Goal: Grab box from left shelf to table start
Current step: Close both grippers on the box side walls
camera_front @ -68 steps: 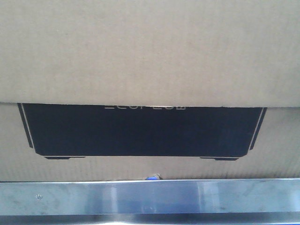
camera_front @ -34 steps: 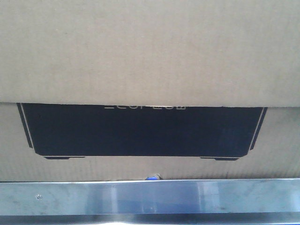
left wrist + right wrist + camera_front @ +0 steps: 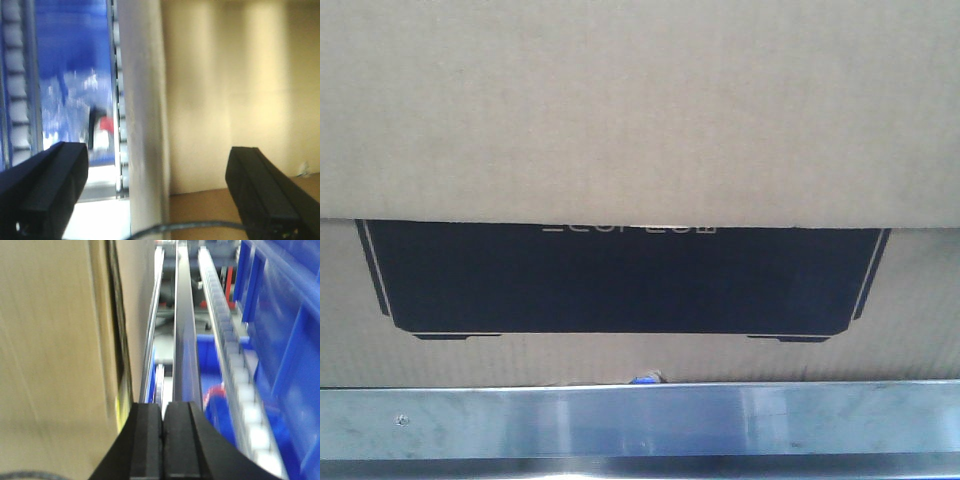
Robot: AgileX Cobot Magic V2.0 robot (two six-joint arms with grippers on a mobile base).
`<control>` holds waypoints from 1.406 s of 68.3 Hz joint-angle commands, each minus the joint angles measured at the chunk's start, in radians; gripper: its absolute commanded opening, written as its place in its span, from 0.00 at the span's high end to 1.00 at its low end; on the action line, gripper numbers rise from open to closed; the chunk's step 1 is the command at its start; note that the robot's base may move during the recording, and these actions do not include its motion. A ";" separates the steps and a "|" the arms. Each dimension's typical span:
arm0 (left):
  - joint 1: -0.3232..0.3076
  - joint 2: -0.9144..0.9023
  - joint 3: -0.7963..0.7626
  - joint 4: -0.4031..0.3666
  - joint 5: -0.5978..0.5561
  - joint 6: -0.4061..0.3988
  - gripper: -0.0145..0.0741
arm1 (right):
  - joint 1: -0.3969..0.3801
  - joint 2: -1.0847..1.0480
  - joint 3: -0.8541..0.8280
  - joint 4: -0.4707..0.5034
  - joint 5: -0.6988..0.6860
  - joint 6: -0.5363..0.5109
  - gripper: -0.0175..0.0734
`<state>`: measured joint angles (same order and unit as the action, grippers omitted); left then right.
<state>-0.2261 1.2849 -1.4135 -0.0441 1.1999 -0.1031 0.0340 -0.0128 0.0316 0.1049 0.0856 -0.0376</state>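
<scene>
Filling the front view, the box (image 3: 640,110) sits behind the bottom rail of the left shelf (image 3: 640,420); its pale lettering, half-covered, is unreadable. Left gripper (image 3: 155,177) gapes wide; right gripper (image 3: 163,432) is clenched empty beside blue bins (image 3: 285,315).

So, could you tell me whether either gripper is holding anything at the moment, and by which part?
Nothing is held. The left gripper is open near the box; the right gripper is shut on nothing.

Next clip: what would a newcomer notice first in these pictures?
The brown box fills the front view, its black panel sitting above the shelf's silver rail. The left gripper has its jaws wide apart near the box, while the right gripper is shut beside blue bins.
</scene>
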 commanded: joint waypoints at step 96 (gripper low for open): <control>-0.009 -0.010 -0.038 0.003 -0.024 -0.009 0.36 | 0.000 1.105 -1.321 0.011 0.904 -0.002 0.13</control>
<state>-0.2261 1.2983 -1.4180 -0.0404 1.2120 -0.1031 0.0340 1.0442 -1.2270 0.1150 1.0278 -0.0376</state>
